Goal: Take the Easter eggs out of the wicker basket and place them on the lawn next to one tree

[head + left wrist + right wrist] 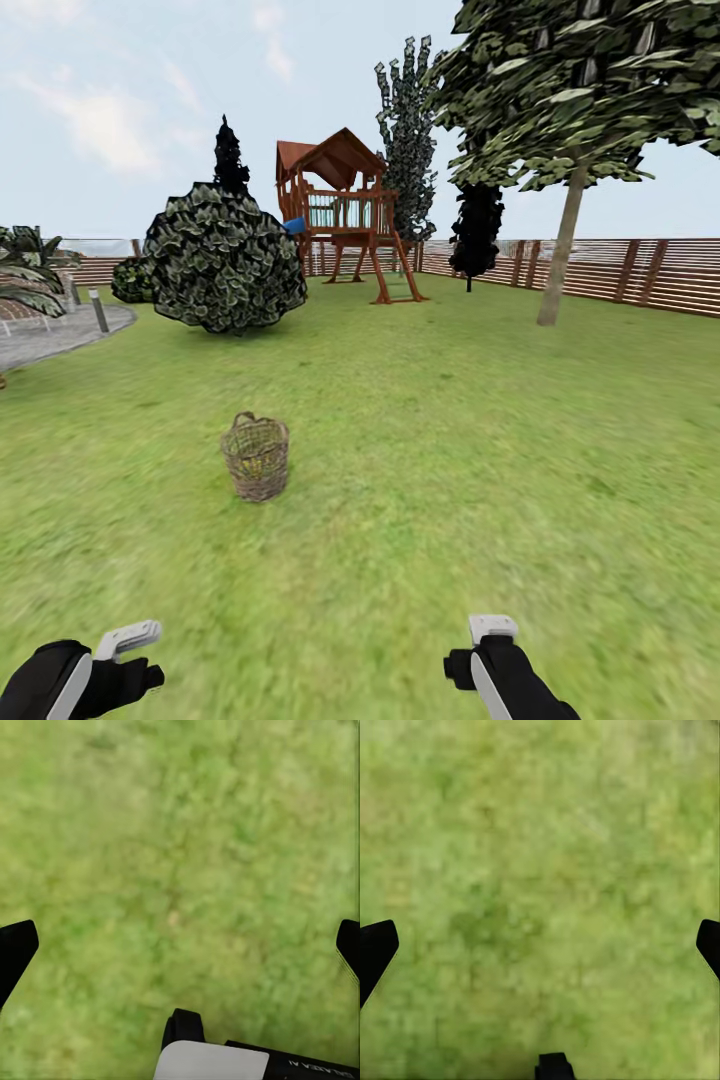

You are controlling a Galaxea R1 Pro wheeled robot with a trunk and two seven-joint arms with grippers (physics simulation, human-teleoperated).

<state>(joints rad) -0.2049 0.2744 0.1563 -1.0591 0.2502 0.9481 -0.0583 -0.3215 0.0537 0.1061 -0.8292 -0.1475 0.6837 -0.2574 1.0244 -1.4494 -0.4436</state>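
Partial white lettering on my left arm reads "GALAXEA", cut off at the edge. My left jaws (180, 937) and right jaws (540, 937) both stand released, holding nothing, over bare lawn (480, 430). The head view adds the wicker basket (256, 457), upright ahead, left of centre; its contents cannot be told. The tree (562, 245) stands far right by the fence (640, 272).
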